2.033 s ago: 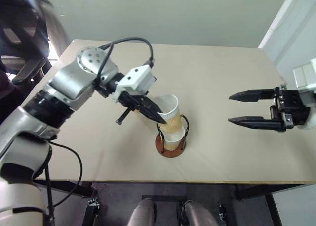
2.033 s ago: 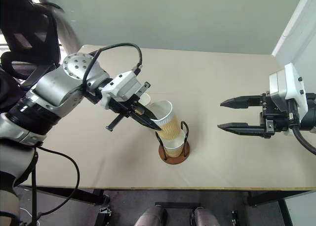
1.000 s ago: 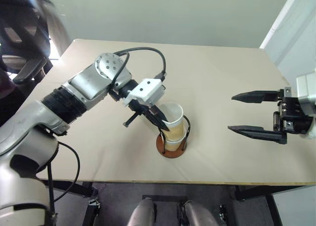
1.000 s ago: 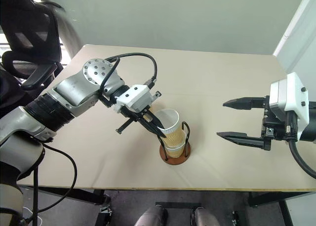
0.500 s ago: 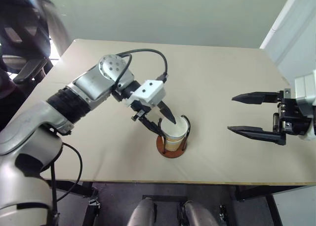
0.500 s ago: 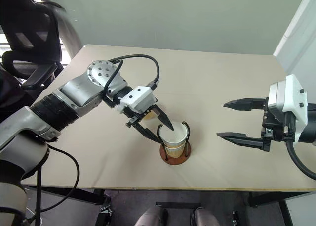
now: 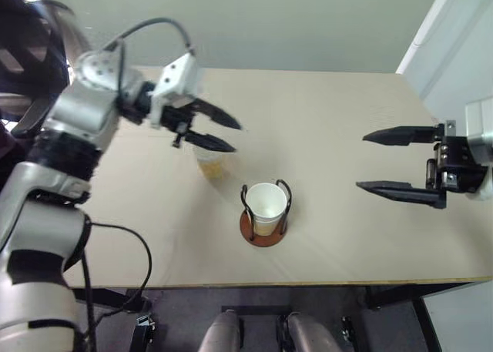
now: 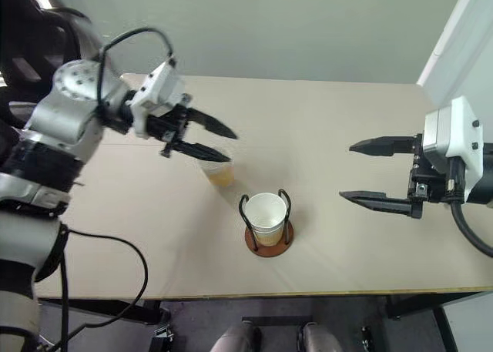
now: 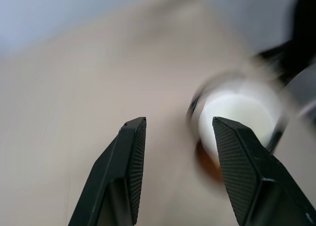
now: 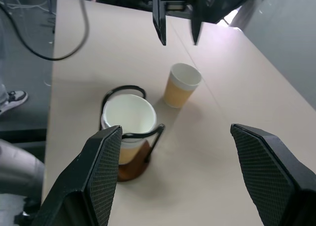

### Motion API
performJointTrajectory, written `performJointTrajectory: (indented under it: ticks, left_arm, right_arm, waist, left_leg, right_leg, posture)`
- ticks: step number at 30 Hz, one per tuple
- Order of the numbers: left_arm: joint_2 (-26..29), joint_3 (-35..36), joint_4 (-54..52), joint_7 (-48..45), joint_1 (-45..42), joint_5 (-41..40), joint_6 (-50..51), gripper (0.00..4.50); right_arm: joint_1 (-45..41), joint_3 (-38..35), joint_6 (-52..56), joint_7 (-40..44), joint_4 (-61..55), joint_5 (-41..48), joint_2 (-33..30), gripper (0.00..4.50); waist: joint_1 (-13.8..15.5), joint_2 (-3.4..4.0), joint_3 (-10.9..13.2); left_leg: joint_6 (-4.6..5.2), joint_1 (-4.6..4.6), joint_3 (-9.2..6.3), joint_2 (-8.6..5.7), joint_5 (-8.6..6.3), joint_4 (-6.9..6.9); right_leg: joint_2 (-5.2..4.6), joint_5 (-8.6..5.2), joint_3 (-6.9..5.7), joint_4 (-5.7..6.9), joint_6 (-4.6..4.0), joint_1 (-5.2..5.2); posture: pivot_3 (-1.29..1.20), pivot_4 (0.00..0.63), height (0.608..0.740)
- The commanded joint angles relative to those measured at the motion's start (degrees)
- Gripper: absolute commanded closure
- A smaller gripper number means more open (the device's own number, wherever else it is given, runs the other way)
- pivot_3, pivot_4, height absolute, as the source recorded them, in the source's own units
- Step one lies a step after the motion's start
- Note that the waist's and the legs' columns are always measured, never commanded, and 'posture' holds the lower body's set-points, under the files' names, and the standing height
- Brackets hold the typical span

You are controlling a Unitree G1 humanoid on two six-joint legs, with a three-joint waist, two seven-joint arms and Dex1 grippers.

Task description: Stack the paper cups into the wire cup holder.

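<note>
Beige wooden bench carries everything. On it stands the black wire cup holder with a reddish-brown round base; tan ribbed paper cups sit nested inside, their number hard to tell. One loose tan paper cup waits just beside. The left claw, spread and empty, hovers above it, partly hiding it; it should descend and grasp next. The right claw stands spread, well apart.

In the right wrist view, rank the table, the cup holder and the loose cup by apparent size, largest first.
1. Table.
2. Cup holder.
3. Loose cup. It stands farther from the camera, so the last two ranks are clear.
</note>
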Motion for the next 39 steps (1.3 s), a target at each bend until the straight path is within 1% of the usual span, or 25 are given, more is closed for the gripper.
performJointTrajectory:
  ticks: [1,5,10,14,23,25,26,30,31,34,36,37,39]
  left_arm:
    - [-1.3,2.9,8.1,4.2,1.7,9.7,-5.3,2.22]
    - [-5.7,6.0,16.8,6.7,1.7,14.9,-8.2,2.22]
    - [-9.3,8.9,24.4,8.6,0.3,20.5,-12.0,2.22]
    - [-10.9,10.0,27.5,5.5,0.0,23.7,-12.8,2.22]
    - [-15.7,11.2,33.1,12.0,0.1,31.4,-17.4,2.22]
    - [-16.3,11.5,33.9,14.2,0.0,32.8,-18.5,2.59]
    - [-16.6,11.7,34.2,14.8,-0.1,33.2,-18.7,2.85]
    - [-16.8,13.1,34.8,15.1,-1.1,34.3,-19.3,4.28]
    - [-16.6,13.5,34.7,14.0,-1.5,34.3,-19.2,4.49]
    - [-15.8,14.6,34.3,9.8,-2.9,34.0,-19.3,4.49]
    - [-15.2,15.5,33.4,4.9,-4.0,33.2,-18.9,4.49]
    - [-14.6,15.9,32.4,0.8,-4.8,32.4,-18.1,4.49]
    - [-11.7,11.5,25.7,-3.5,-6.2,24.9,-12.8,4.49]
  right_arm:
    - [-3.7,3.2,-2.7,1.8,2.0,-2.1,0.1,0.90]
    - [-6.1,5.6,-3.6,2.9,3.6,-3.2,0.6,0.90]
    - [-6.1,5.6,-3.5,3.2,3.5,-3.4,0.7,0.90]
    - [-5.4,4.7,-2.7,2.9,2.5,-2.9,0.4,0.90]
    - [-4.3,2.8,-0.6,2.0,0.7,-1.8,-0.3,0.90]
    - [-3.9,2.3,-0.2,1.8,0.4,-1.8,-0.5,0.90]
    - [-3.8,2.1,0.0,1.7,0.2,-1.8,-0.5,0.90]
    - [-3.0,1.1,0.6,1.3,-0.3,-1.6,-0.8,0.90]
    - [-2.9,1.0,0.6,1.3,-0.3,-1.6,-0.8,0.90]
    - [-2.8,1.1,0.4,1.3,-0.1,-1.6,-0.8,0.90]
    - [-2.6,1.0,0.3,1.9,-0.1,-1.4,-0.8,0.90]
    - [-2.2,0.8,0.2,2.6,-0.1,-1.3,-1.1,0.90]
    - [-1.0,-0.7,-0.3,4.8,0.4,-1.1,-1.9,0.90]
  waist:
    - [0.2,0.00,0.0]
    - [1.5,-0.04,0.0]
    - [1.7,-0.04,0.0]
    - [1.6,-0.04,0.0]
    - [1.2,-0.04,0.0]
    - [1.1,-0.04,0.0]
    - [1.0,-0.04,0.0]
    - [1.0,-0.04,0.0]
    - [1.0,-0.04,0.0]
    - [1.0,-0.05,0.0]
    - [1.0,-0.05,0.0]
    - [1.0,-0.05,0.0]
    - [1.0,-0.05,0.0]
  left_leg:
    - [0.02,-0.02,0.01,0.00,-0.01,0.00]
    - [0.22,-0.16,0.00,-0.03,-0.03,0.16]
    - [0.50,-0.24,0.23,-0.10,-0.21,0.40]
    - [0.59,-0.21,0.58,-0.08,-0.26,0.42]
    - [0.69,-0.12,0.88,-0.05,-0.30,0.44]
    - [0.70,-0.12,0.90,-0.04,-0.31,0.44]
    - [0.71,-0.12,0.92,-0.04,-0.31,0.44]
    - [0.72,-0.11,0.95,-0.03,-0.32,0.44]
    - [0.72,-0.11,0.97,-0.03,-0.32,0.45]
    - [0.73,-0.11,0.99,-0.03,-0.32,0.45]
    - [0.75,-0.12,0.99,-0.03,-0.33,0.46]
    - [0.76,-0.12,1.00,-0.03,-0.33,0.46]
    - [0.78,-0.12,1.01,-0.03,-0.35,0.44]
  right_leg:
    - [0.00,0.01,0.03,0.01,-0.02,-0.03]
    - [-0.01,0.13,0.09,-0.01,0.03,-0.07]
    - [-0.03,0.20,0.35,-0.03,0.15,-0.07]
    - [-0.05,0.24,0.60,-0.05,0.24,-0.11]
    - [-0.06,0.22,0.81,-0.05,0.33,-0.14]
    - [-0.06,0.22,0.83,-0.05,0.34,-0.15]
    - [-0.06,0.22,0.84,-0.05,0.34,-0.15]
    - [-0.06,0.22,0.84,-0.05,0.35,-0.15]
    - [-0.06,0.22,0.85,-0.05,0.35,-0.15]
    - [-0.06,0.22,0.86,-0.05,0.36,-0.16]
    - [-0.06,0.22,0.87,-0.05,0.37,-0.16]
    - [-0.06,0.22,0.88,-0.05,0.37,-0.16]
    - [-0.06,0.21,0.89,-0.06,0.38,-0.18]
  posture:
    - [0.00,0.150,0.740]
    - [0.00,0.150,0.740]
    - [0.00,0.150,0.740]
    - [0.00,0.150,0.740]
    - [0.00,0.150,0.740]
    - [0.00,0.150,0.740]
    - [0.00,0.150,0.740]
    - [0.00,0.150,0.740]
    - [0.00,0.150,0.740]
    - [0.00,0.150,0.740]
    - [0.00,0.150,0.740]
    - [0.00,0.150,0.740]
    - [0.00,0.150,0.740]
